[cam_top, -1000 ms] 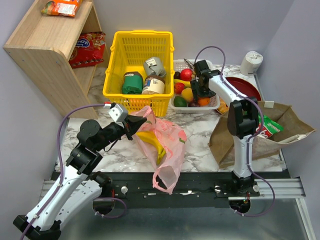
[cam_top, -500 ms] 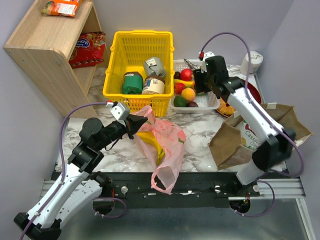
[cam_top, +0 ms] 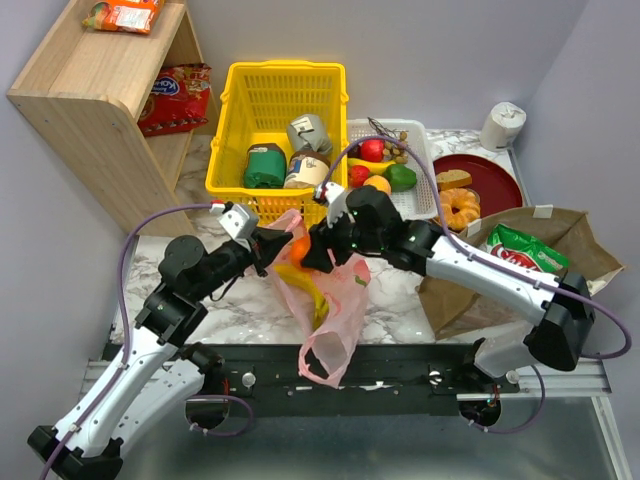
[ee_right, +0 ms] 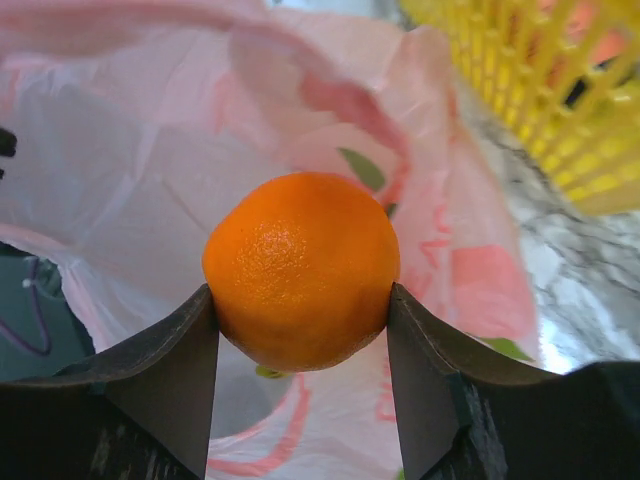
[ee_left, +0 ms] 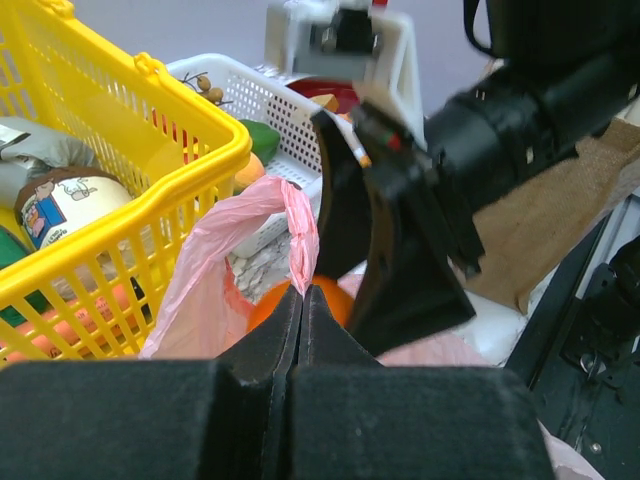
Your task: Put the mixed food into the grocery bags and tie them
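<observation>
My right gripper [cam_top: 305, 250] is shut on the small round orange fruit [ee_right: 300, 268] and holds it at the mouth of the pink plastic bag [cam_top: 335, 300]. The fruit also shows in the top view [cam_top: 299, 248] and the left wrist view [ee_left: 335, 297]. My left gripper [cam_top: 272, 246] is shut on a loop handle [ee_left: 298, 225] of the pink bag and holds it up. Yellow bananas [cam_top: 310, 290] lie inside the pink bag. The brown paper bag [cam_top: 555, 262] lies at the right with the green crisp packet [cam_top: 522, 250] in its mouth.
A yellow basket [cam_top: 275, 140] with soft packets stands behind the bag. A white tray [cam_top: 420, 160] of fruit and a red plate [cam_top: 495, 180] with pastries are at the back right. A wooden shelf [cam_top: 110, 90] with snack packets is at the left.
My right arm has swung from the white fruit tray leftward and up to the pink bag's mouth, carrying the orange fruit. The left gripper has kept hold of the handle.
</observation>
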Available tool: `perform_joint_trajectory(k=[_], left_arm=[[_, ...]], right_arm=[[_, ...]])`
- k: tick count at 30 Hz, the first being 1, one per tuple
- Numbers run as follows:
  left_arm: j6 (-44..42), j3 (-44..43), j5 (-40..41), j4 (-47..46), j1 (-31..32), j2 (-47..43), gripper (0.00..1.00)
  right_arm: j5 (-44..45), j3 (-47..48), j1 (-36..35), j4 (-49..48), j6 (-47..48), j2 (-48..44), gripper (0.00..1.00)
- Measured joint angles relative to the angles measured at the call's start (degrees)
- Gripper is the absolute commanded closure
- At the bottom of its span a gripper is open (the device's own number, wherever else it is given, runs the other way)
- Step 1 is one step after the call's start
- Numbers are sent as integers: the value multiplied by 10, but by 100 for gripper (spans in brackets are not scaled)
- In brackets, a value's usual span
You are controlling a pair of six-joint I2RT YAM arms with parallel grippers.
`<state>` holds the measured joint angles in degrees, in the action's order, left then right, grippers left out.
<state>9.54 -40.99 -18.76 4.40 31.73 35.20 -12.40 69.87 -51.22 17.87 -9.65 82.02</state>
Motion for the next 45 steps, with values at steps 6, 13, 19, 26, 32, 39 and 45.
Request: perform_joint_trajectory(k=[6,13,19,26,32,39,45], left_arm=[[0,0,0,0,-1,-2,100],[-3,0,20,9,-9,-3,100],[-2,0,17,2,-5,-4,100],[-1,0,18,5,-5,-6,100],[-1,0,24,8,-5,-6,100],[-1,0,25,10,-5,-3,100],[-1,0,25,11,-5,-2,100]], right_arm=[[-40,5,-49,-52,-30,45,52],[-24,22,-58,-77,-61,120,0],[13,15,-58,-78,-51,108,2],[109,-94,-58,-94,-13,-50,11],[172,-141,12,-73,8,-125,9],[215,46,177,58,-7,-6,9],[236,201,236,152,-6,143,18]])
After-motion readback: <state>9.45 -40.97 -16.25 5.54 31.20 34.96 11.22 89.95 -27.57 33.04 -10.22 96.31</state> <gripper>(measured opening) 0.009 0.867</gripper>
